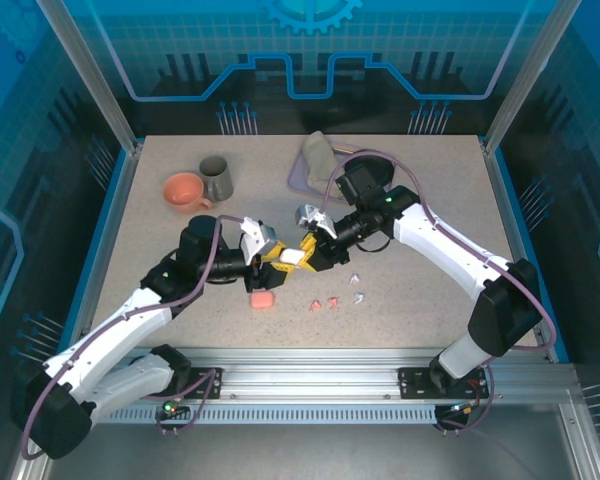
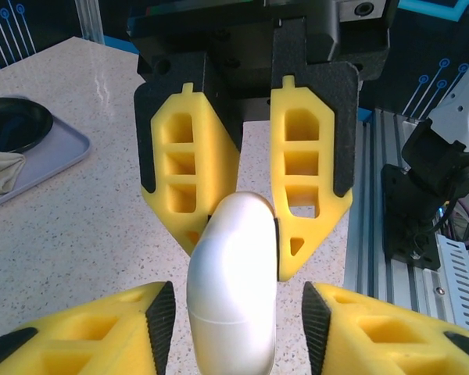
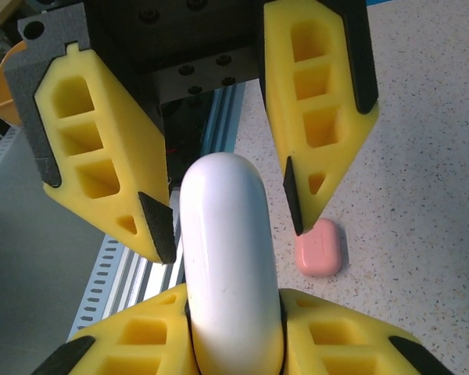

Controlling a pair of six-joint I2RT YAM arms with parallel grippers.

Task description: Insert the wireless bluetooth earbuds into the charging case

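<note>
Above the table's middle, a white charging case (image 1: 291,258) hangs between the two grippers. My right gripper (image 1: 308,250) is shut on one end of it; in the right wrist view its fingers (image 3: 234,344) press both sides of the case (image 3: 228,258). My left gripper (image 1: 277,256) is open around the other end. Its pads (image 2: 238,312) stand clear of the case (image 2: 233,281) with a gap on each side. A pink case (image 1: 263,299) lies shut on the table, also seen as a pink case (image 3: 320,248) from the right wrist. Two pink earbuds (image 1: 325,302) and two white earbuds (image 1: 358,290) lie loose nearby.
An orange cup (image 1: 184,191) and a grey mug (image 1: 216,177) stand at the back left. A lilac tray (image 1: 302,182) with a cloth sits at the back centre. An aluminium rail (image 1: 320,360) runs along the near edge.
</note>
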